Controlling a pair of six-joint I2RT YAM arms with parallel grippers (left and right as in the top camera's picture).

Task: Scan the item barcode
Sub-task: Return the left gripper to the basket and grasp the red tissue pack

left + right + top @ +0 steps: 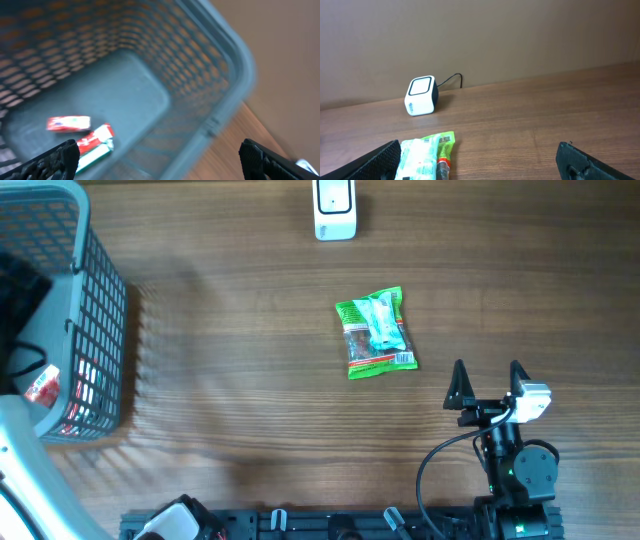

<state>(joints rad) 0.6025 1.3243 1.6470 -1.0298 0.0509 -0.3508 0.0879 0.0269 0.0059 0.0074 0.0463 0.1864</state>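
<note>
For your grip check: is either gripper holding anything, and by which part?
Nothing: left gripper and right gripper are open and empty; the green packet lies free.

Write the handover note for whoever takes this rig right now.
Left end effector: open, empty, above the basket, which holds a few red-and-white packets.
Right end effector: open, empty, near the green snack packet, not touching it.
The packet lies flat on the table; the scanner stands at the far edge.
Done: nothing gripped yet.
Left: pick up the packet, show its barcode to the scanner.
</note>
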